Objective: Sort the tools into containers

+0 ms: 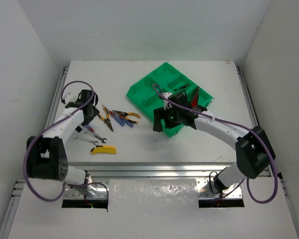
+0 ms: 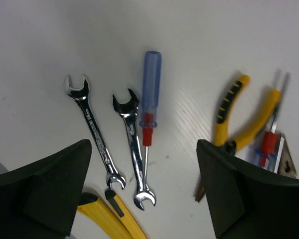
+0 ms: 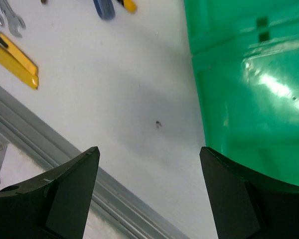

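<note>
Wrenches [image 2: 92, 132] parallel beside blue-handled screwdriver [image 2: 149, 107], left pincer [image 2: 142, 159] spread wide, right pincer [image 3: 149, 154] likewise

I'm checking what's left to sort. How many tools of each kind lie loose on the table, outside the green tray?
Wrenches: 2
Screwdrivers: 3
Pliers: 2
Knife: 1
Total: 8

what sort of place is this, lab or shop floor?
Probably a lab test cell: plain white walls box in the table, left arm and right arm bolted at its edge, hand tools laid out beside a green tray.
</note>
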